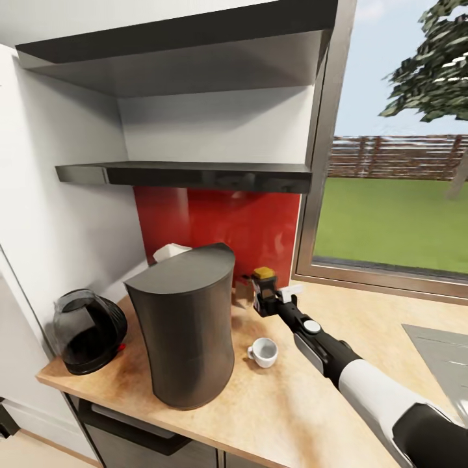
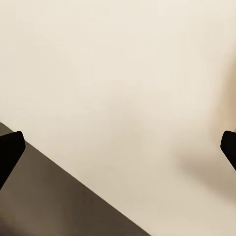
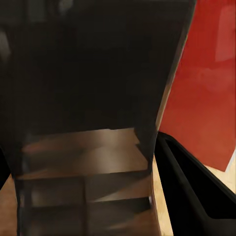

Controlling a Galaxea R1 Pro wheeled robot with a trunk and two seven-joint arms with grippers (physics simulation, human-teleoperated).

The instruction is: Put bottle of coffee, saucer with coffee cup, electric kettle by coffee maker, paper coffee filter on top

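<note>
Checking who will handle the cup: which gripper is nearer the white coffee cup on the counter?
Right. The right gripper hangs just behind the coffee cup, holding a yellow-lidded bottle. The left gripper faces a plain pale surface in its wrist view, with no cup near it.

counter (image 1: 195, 416): wood top, carries everything
coffee maker (image 1: 185, 331): big dark one, near front edge
kettle (image 1: 88, 331): left of it
cup (image 1: 264, 352): just right of it
bottle (image 1: 262, 286): behind-right, by the red backsplash

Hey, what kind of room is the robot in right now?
Most likely a home kitchen: a wooden countertop carries a dark coffee maker, an electric kettle and a coffee cup, with a red backsplash under wall shelves beside a garden window.
</note>
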